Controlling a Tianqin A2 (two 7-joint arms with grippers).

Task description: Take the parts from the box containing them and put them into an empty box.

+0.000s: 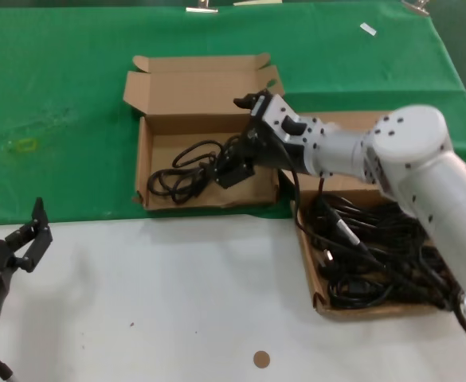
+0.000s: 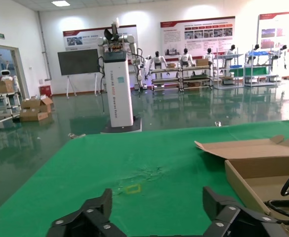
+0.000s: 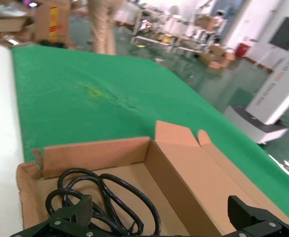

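At the centre of the head view, the right hand reaches from the right side of the frame into the brown cardboard box that sits on the green cloth. This is the box being filled. One black power cord already lies looped on its floor, left of centre.

The risk here, as a judgement, is snagging. The hand sits right beside the cord, at its right end, and its black fingers blend with the black rubber, so contact cannot be ruled out. If a loop catches a finger as the arm pulls back, the cord could be dragged out over the low front wall, or the light box could slide on the cloth.

The right hand is open — in the right wrist view both fingers stand wide apart at the bottom of the frame, with the cord's loops showing on the floor beyond them. Nothing seems to be held between them.

The supply box, at the lower right of the head view, is partly hidden under the white arm. It is still piled with tangled cords, so much of the task looks to remain. The tangle itself is a second hazard — one pull could lift several cords at once.

The left hand waits at the lower left of the head view, over the white table, open and empty.
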